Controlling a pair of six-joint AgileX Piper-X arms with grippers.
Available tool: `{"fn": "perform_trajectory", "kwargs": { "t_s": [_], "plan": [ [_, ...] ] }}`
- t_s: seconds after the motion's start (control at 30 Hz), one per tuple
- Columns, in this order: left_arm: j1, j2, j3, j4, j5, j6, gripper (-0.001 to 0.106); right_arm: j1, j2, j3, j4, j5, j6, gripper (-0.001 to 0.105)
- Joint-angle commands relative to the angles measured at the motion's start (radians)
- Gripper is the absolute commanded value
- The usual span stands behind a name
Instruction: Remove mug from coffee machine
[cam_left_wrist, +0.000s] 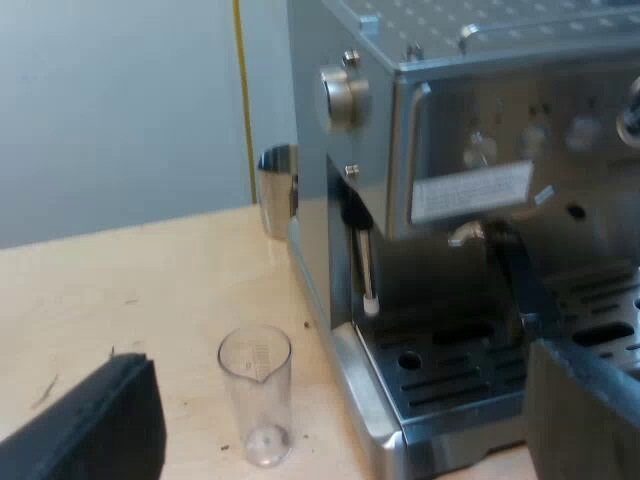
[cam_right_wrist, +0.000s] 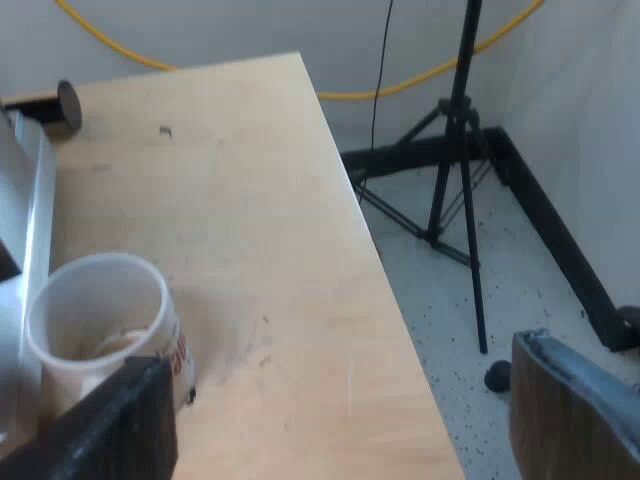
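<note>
Though charged with taking the mug (cam_right_wrist: 100, 320) off the machine (cam_right_wrist: 30, 210), finds it upright on the table (cam_right_wrist: 250, 200), hard by the machine's side and seemingly clear of the tray (cam_left_wrist: 470, 370). Hangs the right gripper (cam_right_wrist: 340, 425) close over it, spread wide, clasping nothing, one finger (cam_right_wrist: 100, 430) by the mug's wall, probably to close round it or back off. Holds the left gripper (cam_left_wrist: 335, 420) wide and empty near the tray and a glass (cam_left_wrist: 257, 395), out of the way. Pale, scuffed wood; beyond its edge, speckled floor (cam_right_wrist: 420, 300) and a tripod (cam_right_wrist: 462, 100).

The right end effector (cam_right_wrist: 340, 360) hides the base of the mug (cam_right_wrist: 95, 320). The espresso machine (cam_left_wrist: 450, 250) partly covers a metal jug (cam_left_wrist: 275, 185).
</note>
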Motion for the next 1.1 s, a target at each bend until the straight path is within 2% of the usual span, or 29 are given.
{"fn": "perform_trajectory", "kwargs": {
  "t_s": [0.03,0.3,0.73,0.93,1.1],
  "plan": [
    [-0.001,-0.055,-0.006,0.067,-0.014,0.002,0.087,-0.002,-0.049,0.005,0.044,-0.005,-0.013,0.07],
    [-0.001,-0.183,-0.006,0.226,-0.014,0.002,0.087,-0.002,-0.203,0.037,0.159,-0.005,-0.006,0.07],
    [-0.001,-0.327,-0.007,0.284,0.039,0.002,0.087,-0.002,-0.468,0.101,0.31,0.0,-0.004,0.07],
    [-0.001,-0.324,-0.016,0.377,0.053,0.002,0.087,-0.002,-0.466,0.098,0.369,0.048,0.004,0.07],
    [-0.001,-0.324,-0.012,0.402,0.047,0.002,0.087,-0.002,-0.466,0.098,0.365,0.047,0.006,0.07]
  ]
}}
